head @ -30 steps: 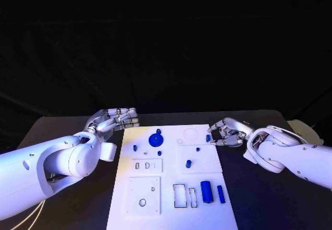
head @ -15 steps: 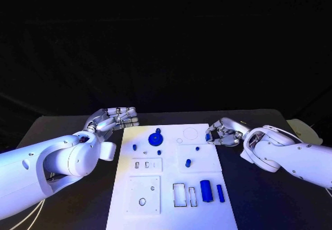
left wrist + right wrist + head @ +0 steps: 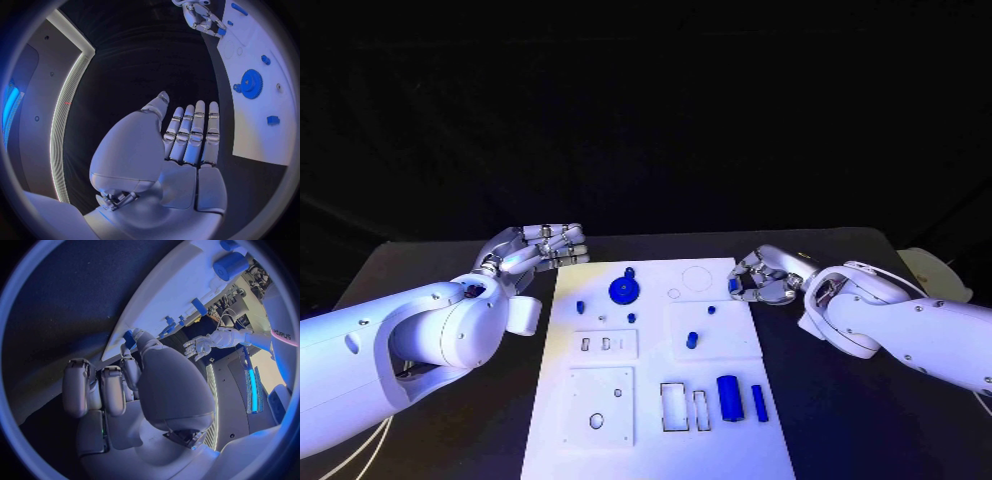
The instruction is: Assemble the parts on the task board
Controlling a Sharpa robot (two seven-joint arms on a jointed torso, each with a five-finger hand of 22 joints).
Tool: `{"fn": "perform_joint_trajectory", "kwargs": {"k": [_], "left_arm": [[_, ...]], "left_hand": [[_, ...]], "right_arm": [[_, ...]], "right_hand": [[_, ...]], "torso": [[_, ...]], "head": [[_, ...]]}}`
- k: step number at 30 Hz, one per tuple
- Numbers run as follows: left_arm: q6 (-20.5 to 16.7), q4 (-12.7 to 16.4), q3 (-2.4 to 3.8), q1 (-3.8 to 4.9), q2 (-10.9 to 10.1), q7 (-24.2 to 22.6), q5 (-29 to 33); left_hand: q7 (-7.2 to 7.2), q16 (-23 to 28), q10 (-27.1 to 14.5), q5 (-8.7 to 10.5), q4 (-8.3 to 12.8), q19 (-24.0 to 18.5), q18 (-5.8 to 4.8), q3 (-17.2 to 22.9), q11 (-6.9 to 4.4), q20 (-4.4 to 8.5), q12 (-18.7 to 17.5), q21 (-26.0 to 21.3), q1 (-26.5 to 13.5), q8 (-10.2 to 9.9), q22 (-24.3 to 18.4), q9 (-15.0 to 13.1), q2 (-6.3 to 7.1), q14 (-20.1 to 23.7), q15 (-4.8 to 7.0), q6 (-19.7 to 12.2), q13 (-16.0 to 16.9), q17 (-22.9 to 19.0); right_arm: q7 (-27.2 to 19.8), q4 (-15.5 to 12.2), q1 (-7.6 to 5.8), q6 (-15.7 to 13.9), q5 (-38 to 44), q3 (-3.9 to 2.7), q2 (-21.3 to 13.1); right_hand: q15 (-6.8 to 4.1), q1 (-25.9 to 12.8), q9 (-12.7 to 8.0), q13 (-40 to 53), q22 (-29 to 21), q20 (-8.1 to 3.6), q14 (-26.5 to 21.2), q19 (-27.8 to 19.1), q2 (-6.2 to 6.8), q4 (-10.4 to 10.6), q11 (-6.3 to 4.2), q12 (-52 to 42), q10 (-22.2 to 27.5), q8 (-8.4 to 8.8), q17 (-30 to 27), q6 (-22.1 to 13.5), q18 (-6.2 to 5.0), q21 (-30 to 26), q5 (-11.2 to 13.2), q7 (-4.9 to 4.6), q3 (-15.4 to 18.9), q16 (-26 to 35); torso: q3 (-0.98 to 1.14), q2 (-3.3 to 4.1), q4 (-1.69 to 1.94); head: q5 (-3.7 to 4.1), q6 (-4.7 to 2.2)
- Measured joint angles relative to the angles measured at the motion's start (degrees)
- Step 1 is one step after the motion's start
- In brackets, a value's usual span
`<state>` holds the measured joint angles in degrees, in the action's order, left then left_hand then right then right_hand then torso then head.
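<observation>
Head view. A black worktop carries the white task board, which lies lengthwise at its middle; the background behind the worktop is dark. On the board's far part a blue gear stands, with small blue pegs near it. A short blue piece rests on a raised square plate near the board's middle. On the near right part, a thick blue cylinder and a thinner blue bar lie side by side, just beside two empty rectangular slots. The left hand hovers off the board's far left corner, fingers released and straight, grasping nothing. The right hand sits at the board's far right edge, its fingers pinching a small blue part.

Left wrist view. The left hand shows its fingers extended, side by side, above the dark worktop beside the board's edge. The gear shows on the board, with the right hand at the board's opposite edge. A lit pale strip runs along a wall panel in the room.

Right wrist view. The right hand has fingertips closed on the small blue part at the board's edge; the other fingers curl inward. The left hand appears beyond the board.
</observation>
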<state>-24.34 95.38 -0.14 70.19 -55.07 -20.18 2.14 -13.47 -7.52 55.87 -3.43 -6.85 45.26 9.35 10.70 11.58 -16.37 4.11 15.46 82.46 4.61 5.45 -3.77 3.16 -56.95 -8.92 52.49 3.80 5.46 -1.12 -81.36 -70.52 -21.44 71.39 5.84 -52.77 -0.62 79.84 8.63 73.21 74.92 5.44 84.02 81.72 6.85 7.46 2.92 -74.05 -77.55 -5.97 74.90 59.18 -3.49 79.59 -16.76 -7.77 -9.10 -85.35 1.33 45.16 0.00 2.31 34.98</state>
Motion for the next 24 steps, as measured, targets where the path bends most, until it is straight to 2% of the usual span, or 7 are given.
{"fn": "perform_joint_trajectory", "kwargs": {"k": [5,8,10,14,17,20,24], "left_arm": [[0.01,0.02,0.0,0.0,-0.01,0.01,0.0],[0.01,0.03,0.0,0.0,-0.01,0.02,0.0],[0.02,0.03,0.0,0.0,-0.03,0.02,0.0],[0.02,0.05,0.0,0.0,-0.04,0.04,0.0],[0.03,0.07,0.0,0.0,-0.06,0.05,0.0],[0.04,0.07,0.0,0.0,-0.07,0.07,0.01],[0.05,0.07,0.0,0.0,-0.09,0.08,0.01]], "left_hand": [[0.0,0.0,0.0,0.0,0.0,0.0,0.0,0.0,0.0,0.0,0.0,0.0,0.0,0.0,0.0,0.0,0.0,0.0,0.0,0.0,0.0,0.0],[0.0,0.0,0.0,0.0,0.0,0.0,0.0,0.0,0.0,0.0,0.0,0.0,0.0,0.0,0.0,0.0,0.0,0.0,0.0,0.0,0.0,0.0],[0.0,0.0,0.0,0.0,0.05,0.0,0.0,0.05,0.0,0.0,0.0,0.0,0.0,0.0,0.0,0.0,0.0,0.0,0.0,0.0,0.0,0.0],[0.0,0.0,0.0,0.0,0.16,0.0,0.0,0.16,0.0,0.0,0.0,0.0,0.0,0.0,0.01,0.0,0.0,0.0,0.0,0.0,0.0,0.0],[0.0,0.0,0.0,0.0,0.16,0.0,0.0,0.16,0.0,0.0,0.0,0.0,0.0,0.0,0.0,0.0,0.0,0.0,0.0,0.0,0.0,0.0],[0.0,0.0,0.0,0.0,0.16,0.0,0.0,0.16,0.0,0.0,0.0,0.0,0.0,0.0,-0.05,0.0,0.0,0.0,0.0,0.0,0.0,0.0],[0.0,0.0,0.0,0.0,0.16,0.0,0.0,0.16,0.0,0.0,0.0,0.0,0.0,0.0,-0.05,0.0,0.0,0.0,0.0,0.0,0.0,0.0]], "right_arm": [[0.34,0.21,0.03,-0.02,0.21,0.0,0.32],[0.49,0.34,0.05,-0.05,0.31,0.0,0.45],[0.63,0.5,0.07,-0.13,0.36,0.0,0.55],[0.8,0.65,0.09,-0.48,0.42,0.0,0.76],[0.98,0.68,0.1,-0.97,0.44,-0.01,0.89],[1.16,0.68,0.12,-1.52,0.47,-0.01,0.95],[1.36,0.38,0.14,-2.52,0.49,-0.01,0.96]], "right_hand": [[0.0,-0.14,0.06,0.05,0.0,0.08,0.0,0.08,-0.14,0.16,0.0,0.0,0.0,-0.23,0.0,0.4,0.0,0.29,0.0,0.0,-0.16,0.0],[-0.04,-0.28,0.15,0.24,0.0,-0.13,-0.03,0.28,-0.28,0.16,-0.21,-0.27,-0.21,-0.38,0.0,0.94,0.0,0.29,0.0,0.32,-0.16,0.0],[-0.43,-0.44,0.25,0.42,-0.01,-0.34,0.01,0.49,-0.44,0.34,-0.43,-0.43,-0.44,-0.66,0.0,1.46,0.0,0.58,-0.46,0.65,-0.34,-0.23],[-0.73,-0.51,0.4,0.85,-0.01,-0.66,-0.09,0.82,-1.28,0.37,-0.82,-0.95,-0.82,-1.28,0.0,2.6,0.01,1.07,-1.21,0.97,-0.88,-0.35],[-0.84,-0.36,0.45,1.14,-0.01,-0.85,0.01,1.01,-1.75,0.27,-1.13,-1.16,-1.13,-1.45,0.0,3.05,0.01,1.42,-1.2,1.42,-1.32,-0.45],[-1.26,-0.2,0.46,1.43,-0.01,-1.05,0.01,1.2,-2.2,0.12,-1.44,-1.32,-1.44,-1.81,0.02,3.66,0.0,1.73,-1.05,1.61,-2.07,-0.45],[-1.26,0.23,0.53,1.64,-0.01,-1.34,0.0,1.5,-2.67,-0.32,-1.64,-1.54,-1.64,-2.21,0.04,3.82,0.0,1.99,-0.5,1.79,-3.0,-0.67]], "torso": [[0.0,0.0,0.01],[0.0,-0.01,0.01],[0.0,-0.03,0.0],[-0.01,-0.04,-0.01],[0.0,-0.04,-0.01],[0.0,-0.04,0.0],[0.0,-0.05,0.01]], "head": [[-0.07,0.05],[-0.12,0.11],[-0.16,0.16],[-0.16,0.26],[-0.05,0.3],[-0.03,0.31],[0.0,0.41]]}}
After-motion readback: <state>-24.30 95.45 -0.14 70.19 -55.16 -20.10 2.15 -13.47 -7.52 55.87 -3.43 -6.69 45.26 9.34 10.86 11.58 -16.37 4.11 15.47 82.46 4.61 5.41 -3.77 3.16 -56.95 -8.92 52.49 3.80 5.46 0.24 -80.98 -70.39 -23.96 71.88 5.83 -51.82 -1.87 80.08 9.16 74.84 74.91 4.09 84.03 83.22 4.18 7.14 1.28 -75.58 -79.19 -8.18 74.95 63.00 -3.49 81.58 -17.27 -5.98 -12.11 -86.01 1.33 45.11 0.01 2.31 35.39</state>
